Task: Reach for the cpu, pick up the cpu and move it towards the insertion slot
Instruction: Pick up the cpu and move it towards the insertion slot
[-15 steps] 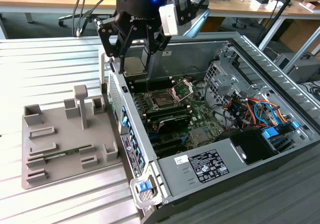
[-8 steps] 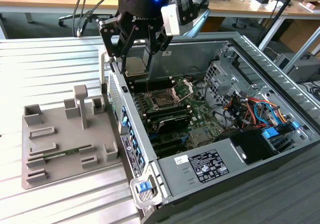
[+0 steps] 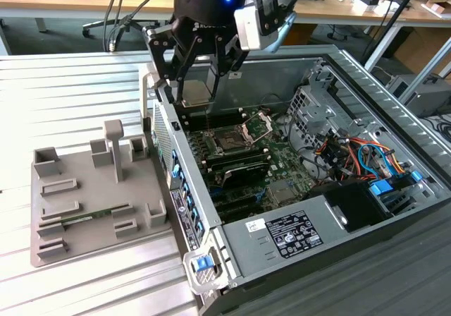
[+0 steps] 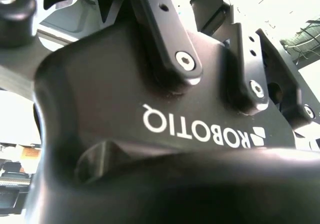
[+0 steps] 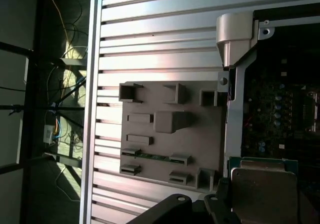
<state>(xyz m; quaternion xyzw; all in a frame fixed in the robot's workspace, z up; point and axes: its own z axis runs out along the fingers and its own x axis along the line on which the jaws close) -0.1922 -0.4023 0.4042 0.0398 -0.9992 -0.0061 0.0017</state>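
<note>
The black hand (image 3: 195, 83) is closed on the cpu (image 3: 196, 92), holding it up in the air over the left side of the open computer case (image 3: 366, 83). The insertion slot (image 3: 231, 142) sits lower down inside, a little toward the exterior view's right. The grey tray (image 3: 77, 224) lies on the surface beside the case.

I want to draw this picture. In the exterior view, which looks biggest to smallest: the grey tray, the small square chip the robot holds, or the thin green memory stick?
1. Grey plastic tray, easily largest.
2. Thin green memory stick and whitish-silver square cpu in the black gripper: no clear order. The stick looks longer, the chip wider, and the chip hangs higher, perhaps nearer the camera.
</note>
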